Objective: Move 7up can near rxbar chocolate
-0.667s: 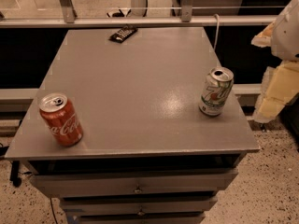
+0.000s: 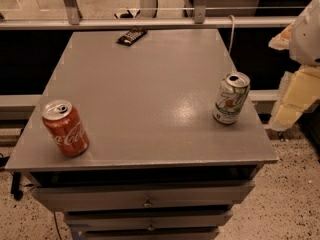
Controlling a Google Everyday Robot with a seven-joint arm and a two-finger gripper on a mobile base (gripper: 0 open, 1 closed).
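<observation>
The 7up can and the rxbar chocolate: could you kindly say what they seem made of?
7up can: thin metal, likely aluminium, by its shiny silver top. rxbar chocolate: probably plastic film, dark wrapper, finish unclear. The gripper hangs right of the table, touching neither.

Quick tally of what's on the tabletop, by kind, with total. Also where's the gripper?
Soda cans: 2 (7up can, red cola can)
Snack bars: 1 (rxbar chocolate)
Total: 3
The gripper hangs off the table, beyond the edge beside the 7up can, apart from it.
</observation>
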